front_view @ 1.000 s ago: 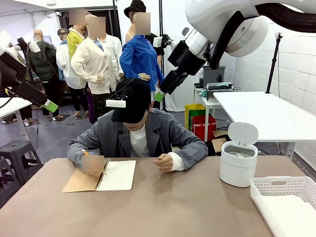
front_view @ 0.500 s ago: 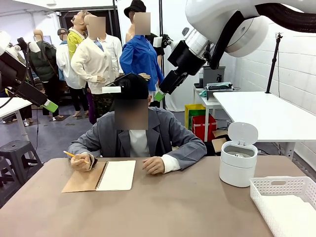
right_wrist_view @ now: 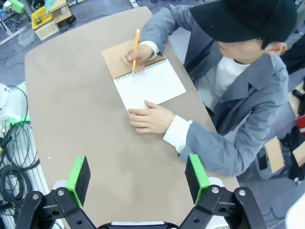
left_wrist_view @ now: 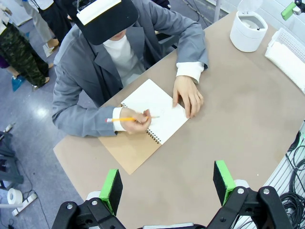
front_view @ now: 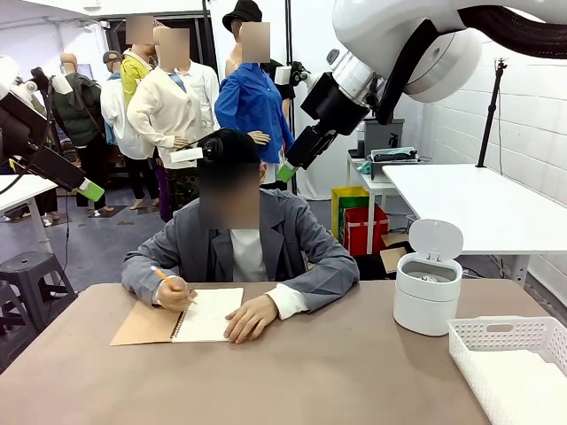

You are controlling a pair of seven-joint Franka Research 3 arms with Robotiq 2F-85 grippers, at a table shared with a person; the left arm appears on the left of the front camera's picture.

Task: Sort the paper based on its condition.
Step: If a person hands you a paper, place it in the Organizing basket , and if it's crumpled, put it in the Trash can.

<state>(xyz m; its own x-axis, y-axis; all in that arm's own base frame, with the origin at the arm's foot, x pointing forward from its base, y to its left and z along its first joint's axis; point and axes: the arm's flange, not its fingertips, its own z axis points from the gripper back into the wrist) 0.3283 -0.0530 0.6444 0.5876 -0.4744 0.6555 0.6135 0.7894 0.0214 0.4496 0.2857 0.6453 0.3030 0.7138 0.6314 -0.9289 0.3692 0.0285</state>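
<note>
**Both tools raised and empty while a person writes**

At the far left of the front view, the left tool (front_view: 89, 189) hangs high above the tabletop (front_view: 319, 372). In its own wrist view, the left tool (left_wrist_view: 169, 183) has its green pads spread wide with nothing between them.

Below it, left of centre, a spiral notebook (front_view: 190, 317) lies open on the tabletop with its brown cover folded out to the picture's left. The person (front_view: 244, 243) sits at the far edge. One hand (front_view: 174, 292) holds a yellow pencil (front_view: 159, 275) at the white page, and the other hand (front_view: 251, 319) rests on the page's near right corner.

Above the centre, the right tool (front_view: 285, 171) points down from high up. In its wrist view, the right tool (right_wrist_view: 138, 171) gapes fully and grips nothing.

Further right stands a white bin (front_view: 428, 297) with its lid tipped up. In the lower right corner sits a white basket (front_view: 496, 332), and the paper (front_view: 518, 390) lies flat inside it, well apart from both tools.
</note>
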